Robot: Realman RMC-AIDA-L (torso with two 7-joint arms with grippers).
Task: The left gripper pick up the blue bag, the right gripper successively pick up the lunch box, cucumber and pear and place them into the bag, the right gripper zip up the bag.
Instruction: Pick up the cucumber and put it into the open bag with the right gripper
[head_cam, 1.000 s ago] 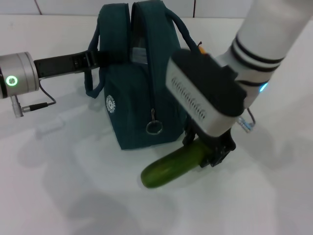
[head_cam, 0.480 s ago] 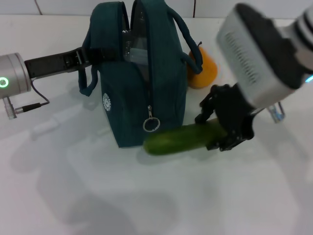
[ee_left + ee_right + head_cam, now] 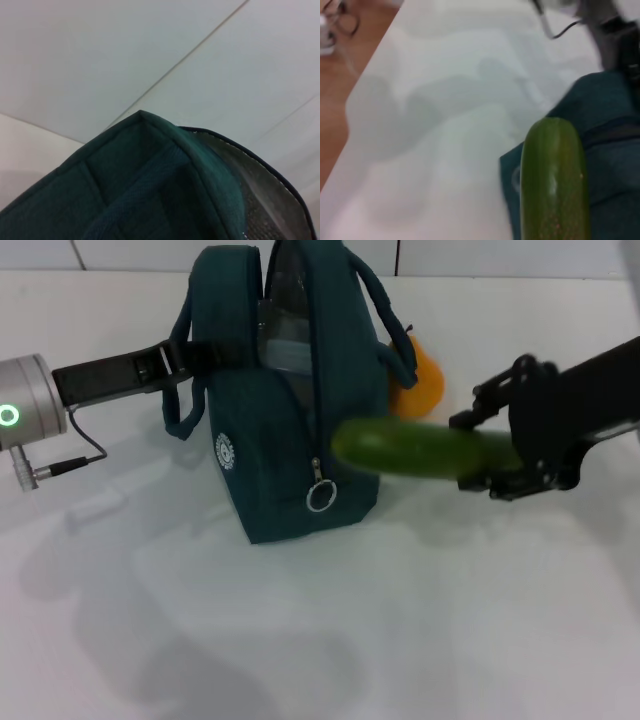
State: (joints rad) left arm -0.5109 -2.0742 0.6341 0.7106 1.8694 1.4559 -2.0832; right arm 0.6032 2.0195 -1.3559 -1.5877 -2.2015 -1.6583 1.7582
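The blue bag (image 3: 270,440) stands upright at the table's middle, its top zipper open. My left gripper (image 3: 178,360) is shut on its upper left edge by a handle. The left wrist view shows the bag's fabric (image 3: 145,190) and its foil lining (image 3: 265,205). The lunch box (image 3: 284,348) shows as a pale clear shape inside the opening. My right gripper (image 3: 490,452) is shut on the cucumber (image 3: 415,448), holding it level in the air just right of the bag. In the right wrist view the cucumber (image 3: 552,180) points at the bag (image 3: 610,150). The pear (image 3: 424,386) sits behind the cucumber.
The bag's ring zipper pull (image 3: 320,496) hangs on its front end. A grey cable (image 3: 60,462) trails from my left arm (image 3: 20,418) over the white table (image 3: 300,640). The table's edge (image 3: 355,110), with brown floor beyond, shows in the right wrist view.
My right gripper has lifted the cucumber off the table and swung out to the right, turning it level beside the bag. The pear has come into view. The left arm holds still.
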